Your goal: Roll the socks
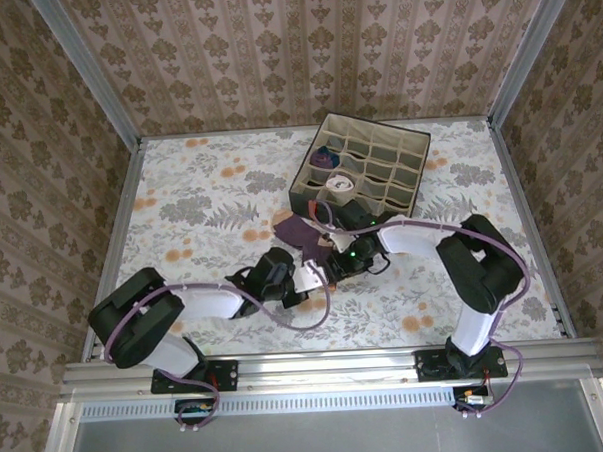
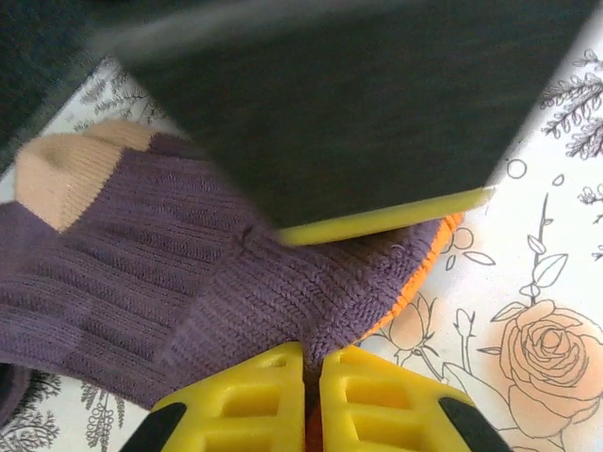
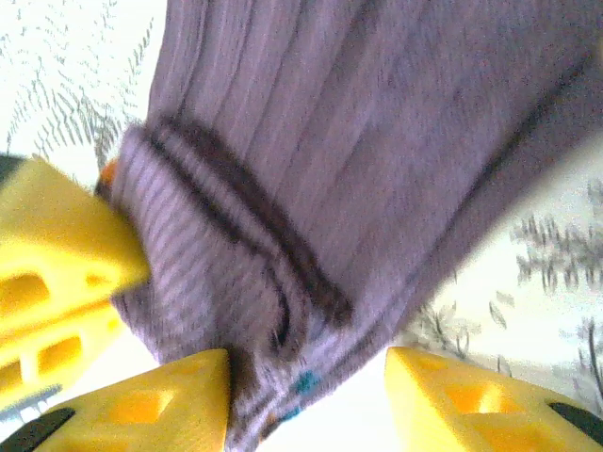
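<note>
Purple ribbed knit, one sock: the purple sock (image 1: 297, 229) lay near the middle of the table (image 1: 210, 200), just short of the grey fabric box (image 1: 415, 141) that stood by the far edge, right of centre. Both arms met over it. We noted a tan heel (image 2: 61, 174) toward one end and an orange lining at the other.

Item, left claw (image 2: 312, 372): yellow fingers pressed together with no gap, and the sock's orange-edged end caught at their tips, as far as we could judge.

Item, right claw (image 3: 306, 377): about half wide, astride a thick fold of the sock. One finger touched the fabric and the other stood clear, so we entered no grip.

Item, white sock (image 1: 338, 184): already bundled, sitting in a near cell of the box.

Step in hand, by our reading: the roll was begun at the cuff end, a turn or so, with most of the length flat.

Next move, by our reading: the fold wanted turning over toward the heel while the pinched end was held firm. The right claw would first need to narrow on the bundle. The two claws sat very near each other, so we marked little room for a wide swing.
</note>
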Controlling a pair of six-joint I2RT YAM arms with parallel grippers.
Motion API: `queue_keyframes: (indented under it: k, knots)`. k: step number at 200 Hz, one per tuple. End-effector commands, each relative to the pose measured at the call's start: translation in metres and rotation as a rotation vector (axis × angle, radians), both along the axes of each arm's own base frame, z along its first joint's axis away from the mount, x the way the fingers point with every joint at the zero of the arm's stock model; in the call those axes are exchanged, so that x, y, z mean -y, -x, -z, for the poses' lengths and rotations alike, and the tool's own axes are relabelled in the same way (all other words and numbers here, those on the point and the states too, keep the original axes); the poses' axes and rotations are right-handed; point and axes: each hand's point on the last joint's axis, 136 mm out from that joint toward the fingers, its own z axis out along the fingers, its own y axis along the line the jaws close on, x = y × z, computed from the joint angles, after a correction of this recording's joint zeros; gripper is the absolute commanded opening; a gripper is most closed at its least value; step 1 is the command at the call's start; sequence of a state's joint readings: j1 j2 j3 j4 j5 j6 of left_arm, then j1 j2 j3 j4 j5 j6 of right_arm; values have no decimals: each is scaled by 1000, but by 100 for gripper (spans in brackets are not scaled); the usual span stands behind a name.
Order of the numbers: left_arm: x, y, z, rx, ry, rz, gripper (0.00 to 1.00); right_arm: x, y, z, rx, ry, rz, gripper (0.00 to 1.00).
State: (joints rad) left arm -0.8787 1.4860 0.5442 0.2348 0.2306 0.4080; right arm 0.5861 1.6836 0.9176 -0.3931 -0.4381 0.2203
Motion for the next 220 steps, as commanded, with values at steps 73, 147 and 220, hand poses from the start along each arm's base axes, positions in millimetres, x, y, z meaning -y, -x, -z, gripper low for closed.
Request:
queue_keyframes:
  k: [73,147,220]
  knots:
    - [-2,46,14,-689,-20,-28,0,-16,-4,-49,175,-334,55,43]
    - [-3,30,-4,-838,128,-60,0,-37,3,-46,87,-420,-49,46]
    - [-5,29,-4,-885,145,-56,0,-43,2,-60,137,-433,-121,47]
